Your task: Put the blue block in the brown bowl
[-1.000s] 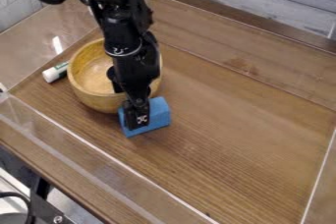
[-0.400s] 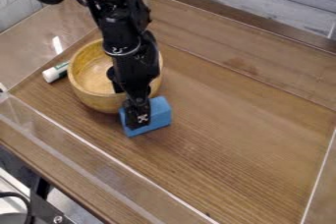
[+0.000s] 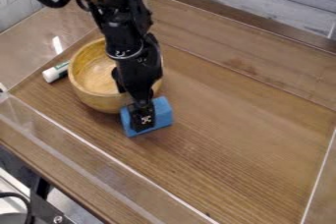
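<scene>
Directly beneath the fingers point(image 3: 145, 116), on the desk point(image 3: 250, 120), the blue block point(image 3: 147, 120) was recorded: a small, bright blue rectangular piece with plain matte faces, lying flat on the wood and not yet lifted. A black crossed part of the fingers was seen pressed low against its top face. Whether the fingers stood spread or closed could not be told from the single view, since the tips were merged with the block's top; no firm grip on the block could be confirmed.

Just behind the fingers, to the upper left, the brown bowl point(image 3: 86, 83) was noted: round, light wood, thick-rimmed, its hollow empty. Its near wall was seen just beside the block, possibly touching; contact could not be settled. Beyond the bowl's far left side, a white tube with a green label point(image 3: 54, 72) was listed, well apart from the fingers.

Handling, as judged: the block was taken to be light, rigid and not fragile; matte faces were expected to offer fair friction. A hold across two opposite side faces, at mid-height and square to them, was judged soundest. A skewed pinch near a corner was thought likely to twist the block loose. Task judged at the grasping step, with lift and transfer over the rim outstanding.
</scene>
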